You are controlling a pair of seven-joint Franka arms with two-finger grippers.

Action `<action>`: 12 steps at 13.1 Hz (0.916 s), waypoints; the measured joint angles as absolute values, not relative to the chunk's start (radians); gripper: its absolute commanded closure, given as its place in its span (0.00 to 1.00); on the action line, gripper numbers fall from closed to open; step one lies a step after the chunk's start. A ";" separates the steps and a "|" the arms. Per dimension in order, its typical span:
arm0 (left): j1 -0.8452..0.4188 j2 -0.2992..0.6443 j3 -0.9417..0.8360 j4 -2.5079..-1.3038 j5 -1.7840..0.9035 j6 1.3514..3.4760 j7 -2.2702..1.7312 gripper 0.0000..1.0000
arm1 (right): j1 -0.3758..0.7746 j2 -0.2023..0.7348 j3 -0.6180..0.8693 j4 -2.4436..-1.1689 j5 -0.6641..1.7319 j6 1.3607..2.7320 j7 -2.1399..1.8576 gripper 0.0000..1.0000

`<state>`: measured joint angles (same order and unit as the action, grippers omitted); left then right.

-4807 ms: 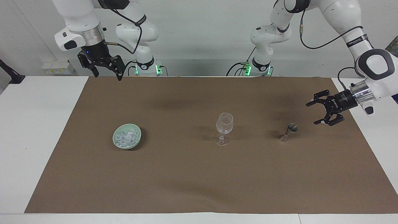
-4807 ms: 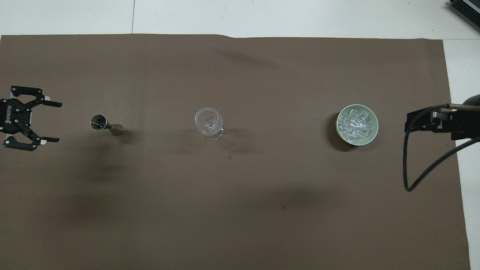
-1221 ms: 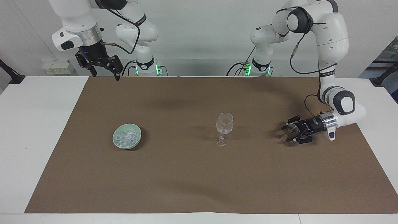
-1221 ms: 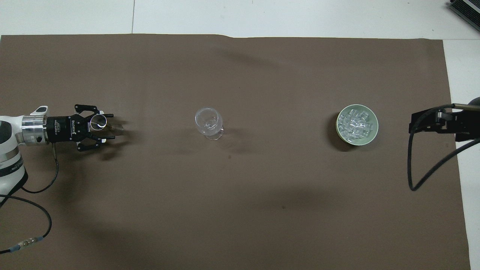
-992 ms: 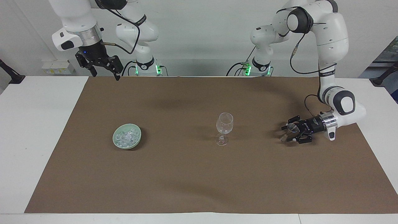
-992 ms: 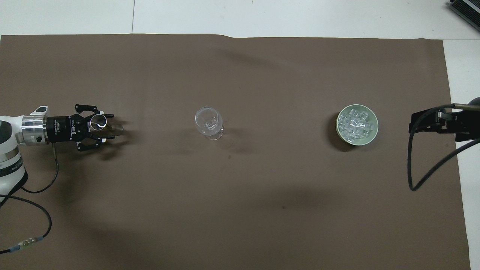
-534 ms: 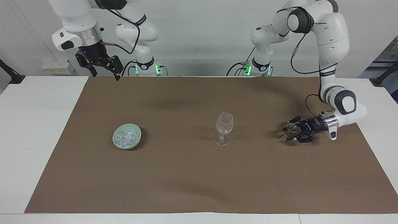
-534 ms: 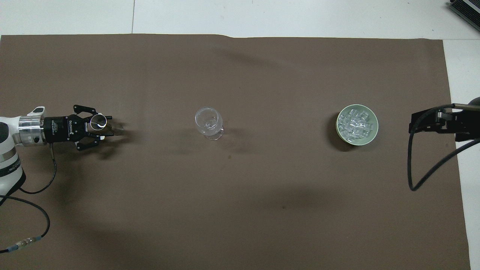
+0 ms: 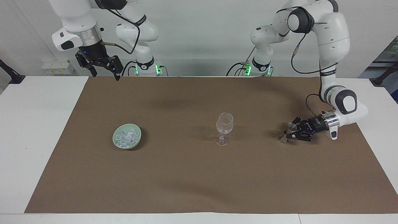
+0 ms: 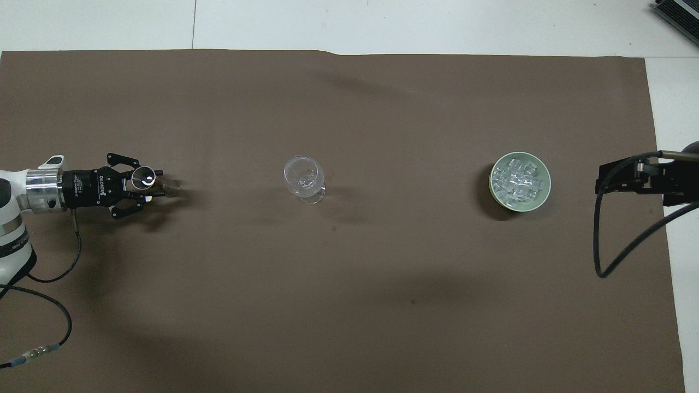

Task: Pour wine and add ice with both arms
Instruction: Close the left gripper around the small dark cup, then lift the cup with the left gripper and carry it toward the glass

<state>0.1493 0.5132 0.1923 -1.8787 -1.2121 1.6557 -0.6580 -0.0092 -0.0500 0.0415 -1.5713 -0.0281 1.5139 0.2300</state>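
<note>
Where our left gripper (image 9: 291, 133) clamps the metal jigger (image 9: 288, 132), its fingertips blur into it. Our right gripper (image 9: 105, 72), jaws wide, waits over the brown mat's (image 9: 199, 186) edge. Between them stand the wine glass (image 9: 224, 128) and the ice (image 9: 126, 137) in its green bowl (image 9: 137, 137), well apart.

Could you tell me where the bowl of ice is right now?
The bowl of ice sits on the brown mat toward the right arm's end of the table, level with the wine glass at the middle.
</note>
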 measured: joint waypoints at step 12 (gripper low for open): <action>0.152 0.489 0.218 -1.855 -1.214 1.631 -0.796 1.00 | -0.009 -0.050 0.041 -1.571 -0.028 1.514 0.230 0.00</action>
<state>0.1524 0.4886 0.2182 -1.8550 -1.2141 1.6307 -0.7960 -0.0092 -0.0505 0.0415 -1.5713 -0.0281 1.5139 0.2300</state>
